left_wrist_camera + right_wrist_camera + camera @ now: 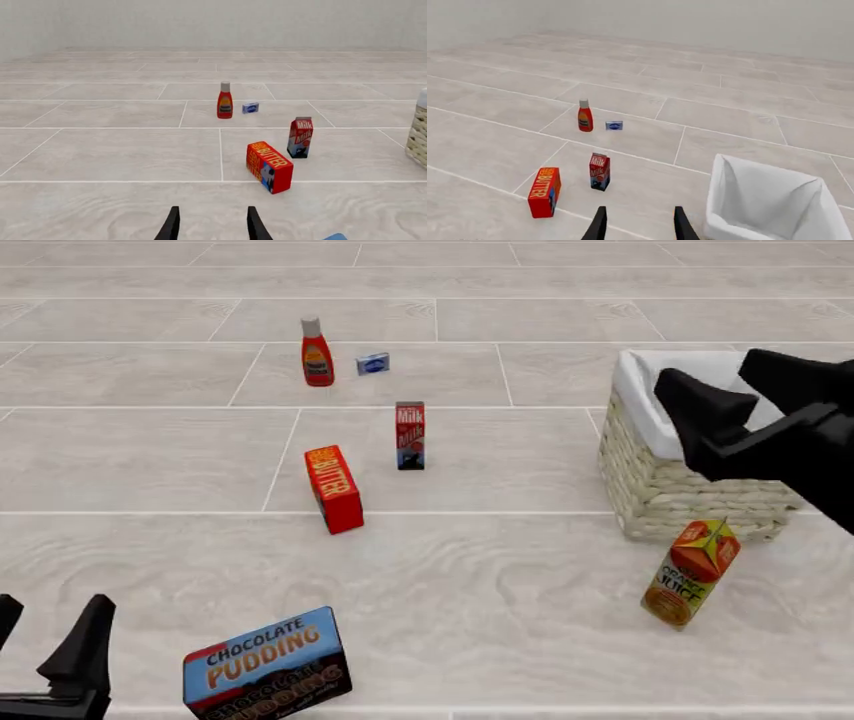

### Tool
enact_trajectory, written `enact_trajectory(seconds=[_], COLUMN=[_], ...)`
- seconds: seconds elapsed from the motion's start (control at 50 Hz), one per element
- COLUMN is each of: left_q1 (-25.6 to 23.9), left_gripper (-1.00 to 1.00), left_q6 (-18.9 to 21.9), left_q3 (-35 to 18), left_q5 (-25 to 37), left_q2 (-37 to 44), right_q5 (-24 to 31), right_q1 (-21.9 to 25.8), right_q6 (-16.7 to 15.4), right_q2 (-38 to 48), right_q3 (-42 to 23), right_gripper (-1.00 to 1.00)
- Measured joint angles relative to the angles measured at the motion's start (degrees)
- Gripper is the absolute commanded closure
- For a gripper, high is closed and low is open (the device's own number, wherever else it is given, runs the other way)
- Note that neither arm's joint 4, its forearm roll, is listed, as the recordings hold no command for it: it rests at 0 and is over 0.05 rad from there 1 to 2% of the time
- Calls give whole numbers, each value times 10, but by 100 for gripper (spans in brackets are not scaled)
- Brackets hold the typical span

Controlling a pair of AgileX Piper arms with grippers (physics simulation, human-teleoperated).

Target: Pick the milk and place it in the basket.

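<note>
The milk (410,436) stands upright on the tiled surface, a narrow carton with a red top and dark bottom. It also shows as the milk (300,137) in the left wrist view and the milk (599,171) in the right wrist view. The basket (667,490) sits to its right, pale wicker with a white lining, and nothing shows inside the basket (767,200). My right gripper (741,390) hangs open above the basket's near side, well right of the milk. My left gripper (47,625) is open at the near left, far from the milk. Both grippers (213,227) (639,225) hold nothing.
A red butter box (334,488) stands just near-left of the milk. Farther back are a red sauce bottle (316,352) and a small blue box (372,363). An orange juice carton (689,572) leans in front of the basket. A chocolate pudding box (267,665) lies near my left gripper.
</note>
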Motion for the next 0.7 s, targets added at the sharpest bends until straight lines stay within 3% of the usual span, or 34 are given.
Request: enact_trajectory(seconds=[0.36,0.7], left_q1=[0,0], left_gripper=[-100,-100], left_q6=[0,0], left_q3=[-2,-2], left_q5=[1,1], left_q2=[1,1], right_q5=[77,162], right_q1=[94,121], right_q6=[23,20], right_q2=[246,453], right_q3=[-244,-474], right_gripper=[-100,-100])
